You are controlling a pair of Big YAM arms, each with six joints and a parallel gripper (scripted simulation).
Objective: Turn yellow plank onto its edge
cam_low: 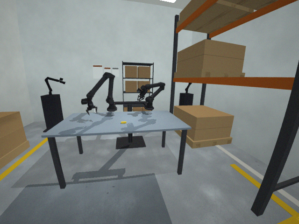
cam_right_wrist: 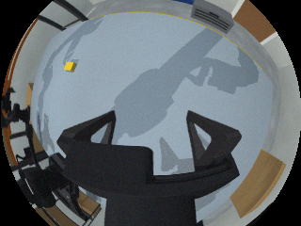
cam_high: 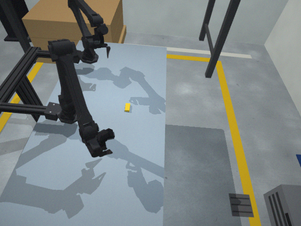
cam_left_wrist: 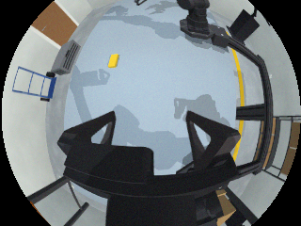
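The yellow plank (cam_high: 127,107) lies flat on the grey table, near the middle of its long edge. It also shows in the exterior view (cam_low: 123,122), small in the left wrist view (cam_left_wrist: 113,60) and small in the right wrist view (cam_right_wrist: 71,66). My left gripper (cam_high: 105,51) is open and empty, held high at the table's far end, well away from the plank; its fingers frame bare table. My right gripper (cam_high: 103,151) is open and empty, hovering above the table on the plank's other side; its fingers hold nothing.
A black frame (cam_high: 21,92) carries both arm bases along one long table edge. A stack of cardboard boxes (cam_high: 73,19) stands beside the table's far end.
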